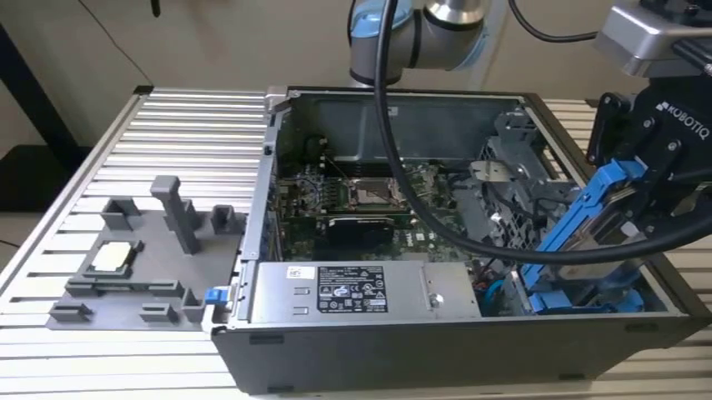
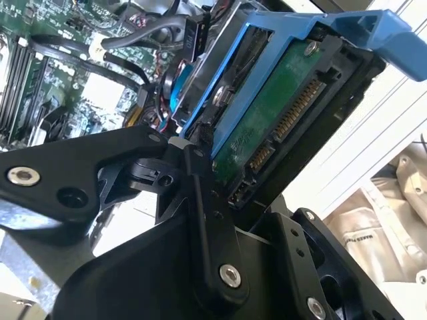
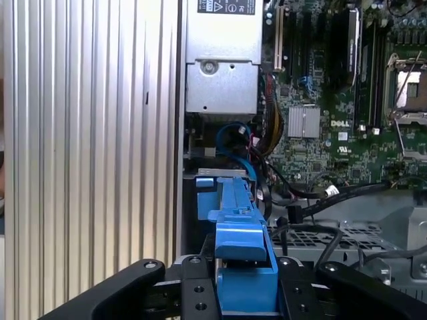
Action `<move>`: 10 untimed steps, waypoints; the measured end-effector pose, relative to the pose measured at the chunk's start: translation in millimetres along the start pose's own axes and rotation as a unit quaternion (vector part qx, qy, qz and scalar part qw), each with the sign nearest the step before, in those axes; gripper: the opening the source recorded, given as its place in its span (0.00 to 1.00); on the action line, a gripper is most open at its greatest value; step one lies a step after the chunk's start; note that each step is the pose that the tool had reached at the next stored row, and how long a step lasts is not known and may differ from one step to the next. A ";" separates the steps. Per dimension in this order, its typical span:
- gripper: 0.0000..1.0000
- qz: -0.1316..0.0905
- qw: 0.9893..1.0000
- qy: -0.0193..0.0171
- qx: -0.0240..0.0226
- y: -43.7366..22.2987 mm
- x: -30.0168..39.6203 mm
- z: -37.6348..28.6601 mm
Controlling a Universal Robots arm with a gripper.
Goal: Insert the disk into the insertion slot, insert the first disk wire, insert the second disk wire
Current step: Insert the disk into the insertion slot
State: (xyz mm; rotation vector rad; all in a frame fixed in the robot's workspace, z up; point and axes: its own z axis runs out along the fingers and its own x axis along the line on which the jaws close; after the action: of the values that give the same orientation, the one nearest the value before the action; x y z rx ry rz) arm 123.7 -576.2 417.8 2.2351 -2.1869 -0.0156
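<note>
In the first wrist view, the disk (image 3: 240,220) stands edge-on in its blue frame, clamped between the two black fingers of the gripper (image 3: 243,293), one pressed on each side of it. In the exterior view the disk (image 1: 589,217) is tilted, its upper end held by the gripper (image 1: 625,218) above the computer case (image 1: 445,354) and its lower end sloping down into the case's corner at the exterior view's right. There, beside the case's side wall, the insertion slot (image 3: 197,223) is a dark opening; whether the disk's lower end has entered it I cannot tell. The second wrist view shows the disk's green circuit board and connector pins (image 2: 280,113). Deeper inside the case lie the silver power supply (image 1: 356,292) and the motherboard (image 1: 368,196). Outside the case, at the exterior view's left, a grey fixture (image 1: 145,267) sits on the ribbed table (image 1: 178,133).
</note>
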 end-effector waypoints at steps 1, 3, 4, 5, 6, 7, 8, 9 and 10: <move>0.33 0.000 1.000 0.000 0.000 0.0 -0.2 0.7; 0.33 0.000 1.000 0.000 0.001 -0.1 -0.5 2.2; 0.33 0.000 1.000 0.000 0.001 -0.2 -0.6 2.6; 0.33 0.000 1.000 0.000 0.002 -0.3 -0.7 3.2; 0.33 0.000 1.000 0.000 0.002 -0.5 -0.7 3.9; 0.33 0.000 1.000 0.000 0.002 -0.7 -0.8 4.6; 0.33 0.000 1.000 0.000 0.002 -0.9 -1.0 5.6; 0.33 0.000 1.000 0.000 0.002 -1.1 -1.2 6.6; 0.33 0.000 1.000 0.000 0.002 -1.3 -1.4 7.6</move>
State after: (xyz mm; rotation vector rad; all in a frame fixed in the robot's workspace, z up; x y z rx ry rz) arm 124.8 -574.9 410.2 2.2371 -2.1891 -0.0112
